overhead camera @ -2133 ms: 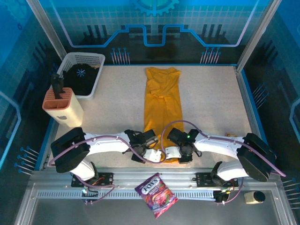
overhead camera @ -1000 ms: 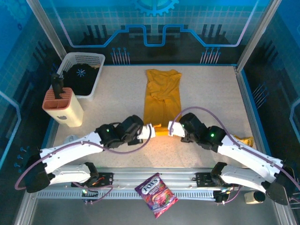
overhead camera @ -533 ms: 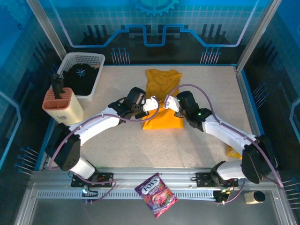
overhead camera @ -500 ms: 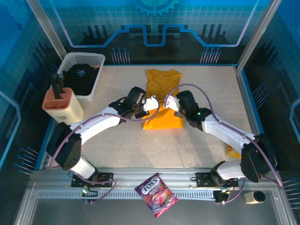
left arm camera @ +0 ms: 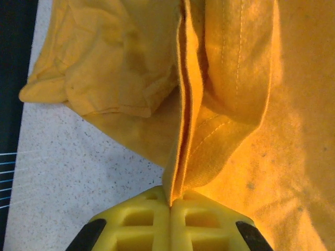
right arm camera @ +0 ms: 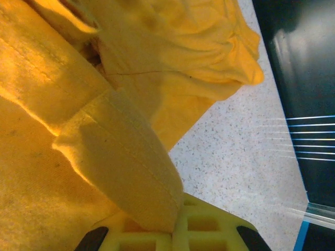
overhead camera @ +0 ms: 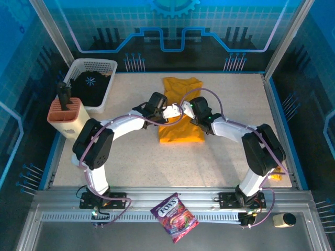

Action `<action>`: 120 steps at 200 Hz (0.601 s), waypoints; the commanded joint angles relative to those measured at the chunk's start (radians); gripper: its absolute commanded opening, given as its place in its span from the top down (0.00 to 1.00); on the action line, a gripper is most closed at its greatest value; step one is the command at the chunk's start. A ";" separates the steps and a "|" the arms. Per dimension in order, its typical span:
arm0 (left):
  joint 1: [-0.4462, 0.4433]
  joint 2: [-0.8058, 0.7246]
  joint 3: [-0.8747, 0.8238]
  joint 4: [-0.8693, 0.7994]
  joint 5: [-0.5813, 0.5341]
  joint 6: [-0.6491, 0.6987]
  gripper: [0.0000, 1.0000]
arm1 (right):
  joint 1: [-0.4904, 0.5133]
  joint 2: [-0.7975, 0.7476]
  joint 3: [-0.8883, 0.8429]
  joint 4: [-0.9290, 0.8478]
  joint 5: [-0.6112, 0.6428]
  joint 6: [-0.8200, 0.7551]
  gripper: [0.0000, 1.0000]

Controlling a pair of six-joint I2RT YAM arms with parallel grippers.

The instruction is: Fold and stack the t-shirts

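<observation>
A golden-yellow t-shirt (overhead camera: 180,128) lies in the middle of the table, folded over itself, its collar end (overhead camera: 181,83) toward the far edge. My left gripper (overhead camera: 171,111) and right gripper (overhead camera: 185,109) meet side by side over the shirt's middle. In the left wrist view the yellow fingers (left arm camera: 152,219) of the left gripper (left arm camera: 170,201) are shut on a doubled hem fold of the shirt (left arm camera: 230,78). In the right wrist view the right gripper (right arm camera: 175,227) is shut on a thick rolled fold of the shirt (right arm camera: 120,157). Something small and yellow peeks out behind the right arm.
A white basket (overhead camera: 107,67) holding a dark item stands at the back left, with a peach-coloured holder (overhead camera: 70,119) in front of it. A purple sweet bag (overhead camera: 174,217) lies on the metal rail near the bases. A small beige object (overhead camera: 285,220) sits at the bottom right.
Both grippers have carried the shirt's near hem away from the bases toward the collar, doubling the long strip over itself. In the last half second they moved closer together.
</observation>
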State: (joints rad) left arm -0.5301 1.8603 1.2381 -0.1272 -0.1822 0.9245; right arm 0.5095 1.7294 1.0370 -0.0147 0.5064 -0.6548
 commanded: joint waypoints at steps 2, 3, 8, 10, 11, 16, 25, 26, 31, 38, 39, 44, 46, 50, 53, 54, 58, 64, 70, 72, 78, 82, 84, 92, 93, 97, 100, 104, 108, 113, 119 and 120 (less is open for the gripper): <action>0.019 0.041 0.051 0.065 0.049 0.024 1.00 | -0.020 0.078 0.054 0.022 0.047 0.037 1.00; 0.019 0.043 0.051 0.065 0.050 0.024 1.00 | -0.020 0.079 0.054 0.020 0.047 0.038 1.00; 0.022 0.052 0.055 0.074 0.052 0.027 1.00 | -0.023 0.094 0.063 0.017 0.047 0.044 1.00; 0.023 0.057 0.057 0.076 0.054 0.027 1.00 | -0.024 0.099 0.065 0.016 0.046 0.047 1.00; 0.024 0.059 0.058 0.077 0.055 0.027 1.00 | -0.024 0.101 0.067 0.017 0.047 0.049 1.00; 0.028 0.068 0.063 0.083 0.058 0.033 1.00 | -0.028 0.114 0.074 0.014 0.049 0.055 1.00; 0.033 0.086 0.073 0.094 0.062 0.042 1.00 | -0.032 0.136 0.087 0.008 0.052 0.068 1.00; 0.033 0.087 0.075 0.095 0.062 0.044 1.00 | -0.032 0.138 0.090 0.007 0.052 0.069 1.00; 0.035 0.097 0.079 0.103 0.063 0.048 1.00 | -0.034 0.150 0.097 0.003 0.052 0.075 1.00; 0.037 0.107 0.086 0.112 0.067 0.052 0.99 | -0.037 0.166 0.108 -0.001 0.053 0.082 1.00; 0.037 0.109 0.088 0.113 0.067 0.053 0.99 | -0.038 0.169 0.110 -0.001 0.053 0.083 1.00; 0.039 0.117 0.093 0.115 0.068 0.056 0.99 | -0.038 0.179 0.114 0.003 0.052 0.083 1.00; 0.039 0.119 0.095 0.118 0.068 0.057 0.99 | -0.038 0.183 0.115 0.006 0.051 0.083 1.00; 0.039 0.123 0.098 0.122 0.070 0.059 0.98 | -0.039 0.190 0.117 0.011 0.050 0.084 1.00; 0.040 0.126 0.099 0.125 0.070 0.060 0.98 | -0.040 0.195 0.119 0.014 0.048 0.085 1.00; 0.040 0.127 0.099 0.126 0.071 0.059 0.98 | -0.039 0.197 0.119 0.015 0.048 0.085 1.00; 0.041 0.129 0.101 0.130 0.073 0.060 0.98 | -0.039 0.203 0.121 0.020 0.046 0.087 1.00; 0.041 0.132 0.103 0.138 0.073 0.059 0.97 | -0.039 0.211 0.125 0.029 0.044 0.090 1.00; 0.042 0.134 0.103 0.146 0.073 0.059 0.96 | -0.039 0.219 0.128 0.034 0.041 0.094 1.00; 0.043 0.135 0.103 0.150 0.073 0.059 0.95 | -0.039 0.221 0.129 0.037 0.041 0.095 1.00; 0.042 0.137 0.103 0.158 0.072 0.059 0.95 | -0.039 0.225 0.130 0.048 0.041 0.097 1.00; 0.042 0.138 0.103 0.163 0.071 0.060 0.94 | -0.039 0.228 0.130 0.054 0.040 0.099 1.00; 0.043 0.138 0.103 0.164 0.070 0.060 0.94 | -0.040 0.229 0.130 0.059 0.040 0.100 1.00; 0.043 0.141 0.104 0.170 0.066 0.060 0.92 | -0.039 0.231 0.129 0.074 0.040 0.104 1.00; 0.043 0.142 0.104 0.171 0.065 0.059 0.92 | -0.039 0.232 0.129 0.076 0.040 0.103 1.00; 0.043 0.143 0.103 0.175 0.063 0.059 0.91 | -0.039 0.232 0.129 0.084 0.040 0.104 0.99; 0.043 0.143 0.103 0.177 0.061 0.057 0.90 | -0.039 0.231 0.129 0.091 0.039 0.104 0.98; 0.044 0.143 0.103 0.182 0.057 0.056 0.88 | -0.039 0.232 0.129 0.098 0.038 0.106 0.97; 0.044 0.142 0.102 0.185 0.053 0.052 0.85 | -0.040 0.230 0.129 0.106 0.037 0.107 0.95; 0.044 0.139 0.101 0.191 0.048 0.044 0.82 | -0.040 0.227 0.129 0.118 0.035 0.107 0.92; 0.044 0.132 0.101 0.197 0.041 0.029 0.81 | -0.040 0.224 0.127 0.135 0.032 0.108 0.90; 0.044 0.131 0.100 0.200 0.039 0.026 0.80 | -0.041 0.223 0.127 0.138 0.031 0.108 0.89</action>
State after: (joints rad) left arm -0.4839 1.9854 1.3037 -0.0113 -0.1570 0.9741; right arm 0.4694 1.9434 1.1393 0.0299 0.5480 -0.5594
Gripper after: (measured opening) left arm 0.161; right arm 0.076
